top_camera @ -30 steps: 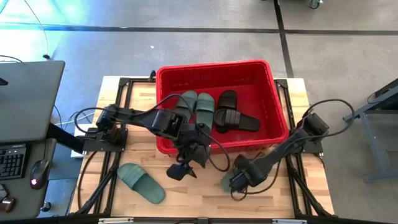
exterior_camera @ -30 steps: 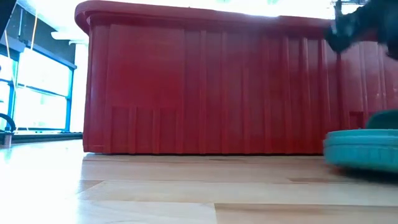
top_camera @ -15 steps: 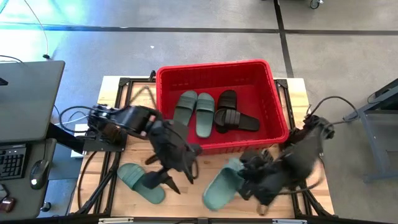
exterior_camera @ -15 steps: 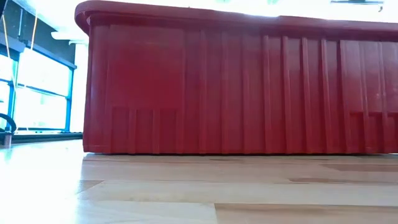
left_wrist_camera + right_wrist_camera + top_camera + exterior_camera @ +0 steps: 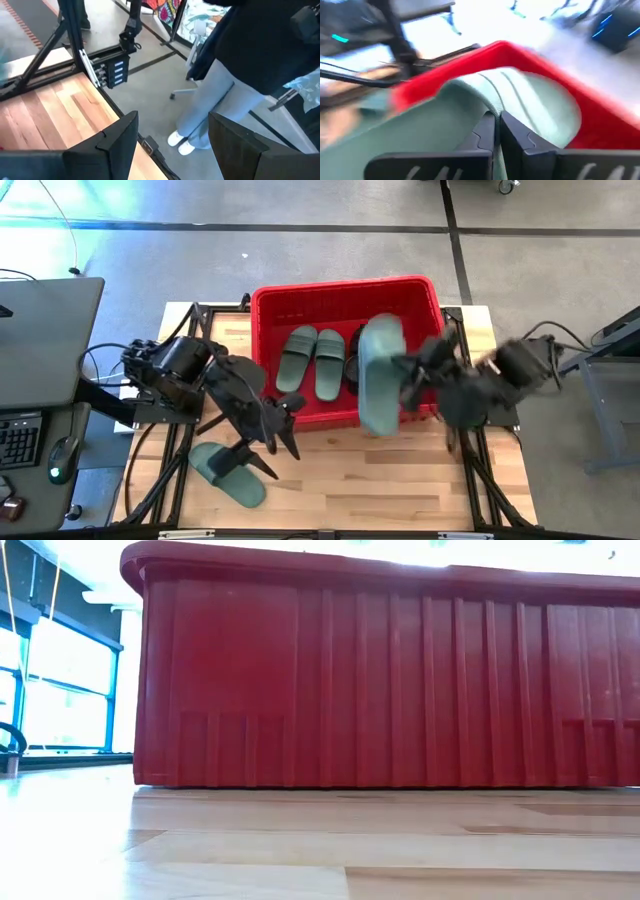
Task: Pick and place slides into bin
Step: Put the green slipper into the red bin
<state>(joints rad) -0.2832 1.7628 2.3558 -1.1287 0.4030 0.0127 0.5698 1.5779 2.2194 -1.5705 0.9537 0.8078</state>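
Note:
The red bin (image 5: 300, 300) stands at the table's far middle; its near wall fills the low view (image 5: 380, 680). In it lie two green slides (image 5: 312, 358) side by side and black slides (image 5: 351, 362), mostly hidden. My right gripper (image 5: 408, 380) is shut on a third green slide (image 5: 380, 375), held over the bin's near right part. A fourth green slide (image 5: 226, 473) lies flat on the table at the near left. My left gripper (image 5: 274, 452) is open and empty, just right of that slide; its wrist view (image 5: 172, 125) looks past the table's edge. My right gripper pinches the green slide between its two fingers (image 5: 512, 132), at a raised ridge on its upper side (image 5: 492, 102); I cannot tell whether this is the strap's edge. The fingers come from the table's right. The slide is lifted clear, lengthwise from near to far, over the bin's near rim.
The wooden table top (image 5: 400, 480) lies bare at the near middle and right. Black frame rails (image 5: 160, 470) run along both sides. A person (image 5: 225, 95) stands on the floor in my left wrist view. A desk (image 5: 40, 340) stands at the left.
My right gripper has lifted the green slide off the table's near right and carried it up and toward the far edge, over the bin's near rim; the slide has turned lengthwise. My left gripper has gone from the bin's near wall toward the near left, beside the lying slide.

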